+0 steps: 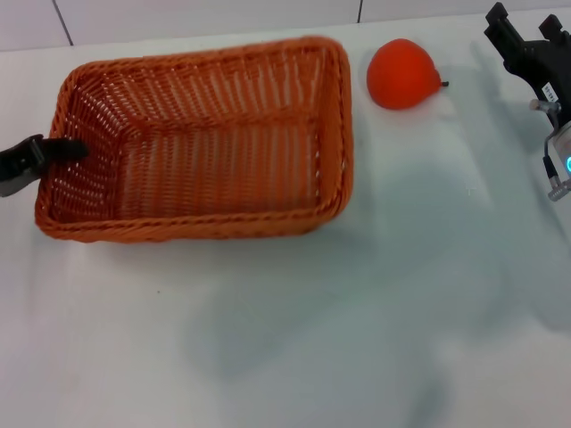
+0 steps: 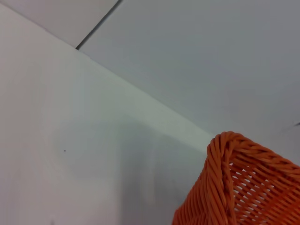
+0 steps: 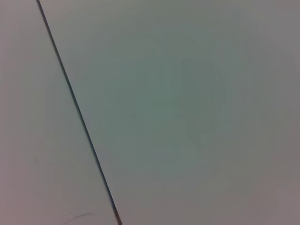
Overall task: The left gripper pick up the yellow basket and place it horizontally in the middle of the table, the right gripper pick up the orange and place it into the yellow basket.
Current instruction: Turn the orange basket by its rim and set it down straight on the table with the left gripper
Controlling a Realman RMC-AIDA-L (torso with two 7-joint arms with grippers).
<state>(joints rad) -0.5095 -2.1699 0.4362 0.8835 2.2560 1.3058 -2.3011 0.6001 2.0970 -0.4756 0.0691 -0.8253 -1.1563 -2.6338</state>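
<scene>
The basket (image 1: 201, 143), orange-brown woven wicker, lies flat and lengthwise on the white table (image 1: 294, 339), left of centre. My left gripper (image 1: 49, 156) comes in from the left edge and straddles the basket's left wall, one dark finger inside and one outside, shut on it. A corner of the braided rim shows in the left wrist view (image 2: 243, 187). The orange (image 1: 403, 74) rests on the table just right of the basket's far right corner. My right gripper (image 1: 525, 31) hovers open and empty at the far right, to the right of the orange.
The table's far edge meets a pale tiled wall (image 1: 223, 18). The right wrist view shows only a pale surface with one dark seam (image 3: 77, 112). Bare tabletop lies in front of the basket and to its right.
</scene>
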